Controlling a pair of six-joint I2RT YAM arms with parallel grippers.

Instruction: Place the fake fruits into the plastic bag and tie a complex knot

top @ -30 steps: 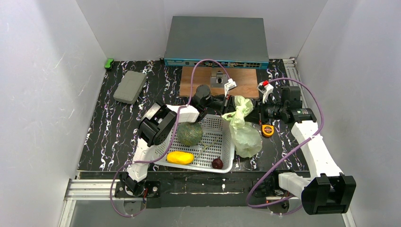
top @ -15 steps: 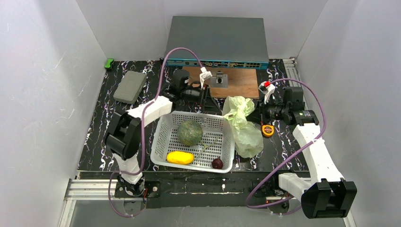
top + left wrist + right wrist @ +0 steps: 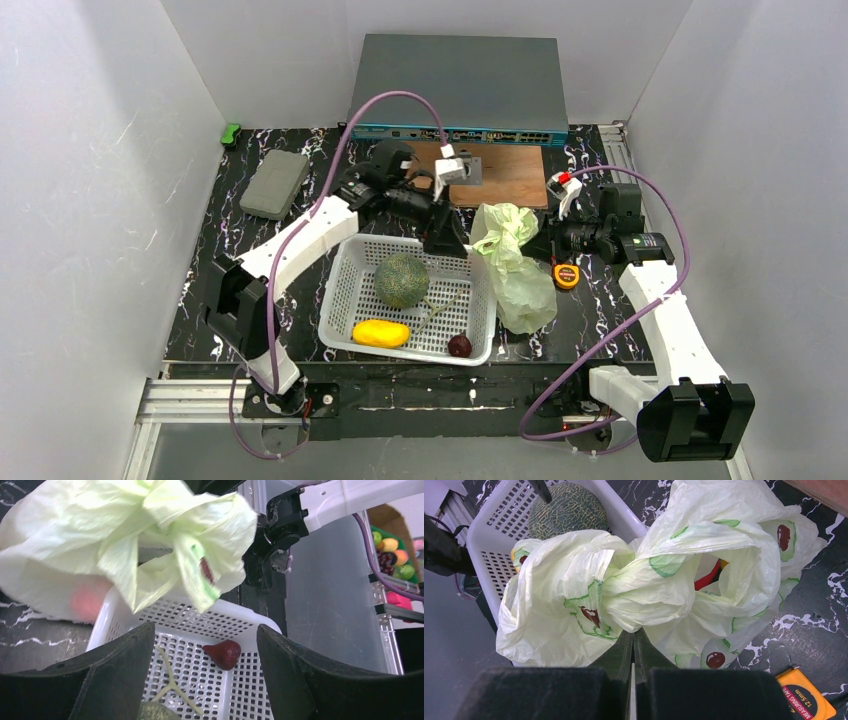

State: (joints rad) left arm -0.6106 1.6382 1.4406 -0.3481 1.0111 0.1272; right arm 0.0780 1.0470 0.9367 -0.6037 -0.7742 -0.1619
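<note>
While the plastic bag [image 3: 518, 285] lies on the black surface [image 3: 240, 270] just beside the right side of the white basket [image 3: 340, 300], toward the right edge, its crumpled upper part is pinched by the right claw [image 3: 633, 639], which is pressed together on the film. The left claw [image 3: 205, 680] is spread wide, with nothing held in it, and is poised over the far rim of the basket, facing the bag. A red fruit [image 3: 707, 577] is made out through the film. The green melon [image 3: 402, 280], the yellow mango [image 3: 380, 333] and the small dark red plum [image 3: 460, 345] are seen in the basket, toward the near edge. Filling is judged finished, and knotting is already under way. A loose end of the bag's knotted top should next be gripped by the left claw and drawn gently to tighten the knot, since the thin film may slip or tear.
</note>
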